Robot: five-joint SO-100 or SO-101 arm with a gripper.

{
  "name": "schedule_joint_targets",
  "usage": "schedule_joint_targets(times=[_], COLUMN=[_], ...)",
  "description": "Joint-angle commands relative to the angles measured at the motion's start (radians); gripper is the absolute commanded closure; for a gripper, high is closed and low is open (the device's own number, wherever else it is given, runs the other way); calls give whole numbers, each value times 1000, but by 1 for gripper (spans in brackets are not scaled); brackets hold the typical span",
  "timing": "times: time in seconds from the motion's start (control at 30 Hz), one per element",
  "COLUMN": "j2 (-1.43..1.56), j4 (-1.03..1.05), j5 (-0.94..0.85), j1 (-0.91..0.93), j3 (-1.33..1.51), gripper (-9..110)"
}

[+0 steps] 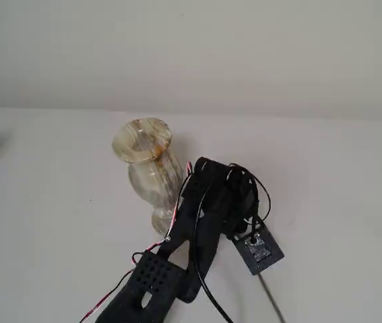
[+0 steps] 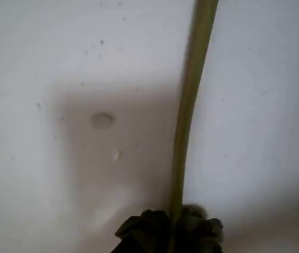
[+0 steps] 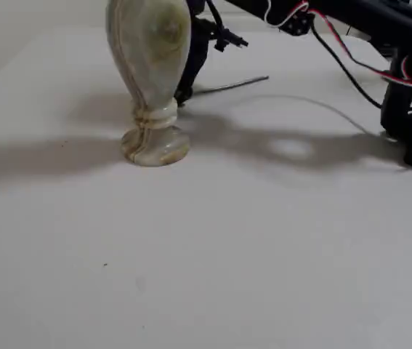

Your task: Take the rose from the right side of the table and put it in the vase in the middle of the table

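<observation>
1. A white table [image 1: 49, 175] runs back to a pale wall.
2. The rose [image 2: 189, 105] lies flat on the table; in the wrist view its stem runs straight up the frame from between the dark gripper fingertips at the bottom edge.
3. In a fixed view the stem [image 3: 231, 86] points right, behind the upright vase [image 3: 151, 65].
4. The black arm [image 1: 204, 215] reaches in low beside the vase, gripper [image 3: 184, 93] down at the stem; I cannot tell how the jaws stand.
</observation>
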Motion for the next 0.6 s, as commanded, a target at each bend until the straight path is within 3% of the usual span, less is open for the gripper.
schedule_joint_targets(times=[0.0,0.57], j2=[163,747], j4=[25,-218], j5=[98,614], j1=[35,189], j3=[-44,-149], gripper=[102,102])
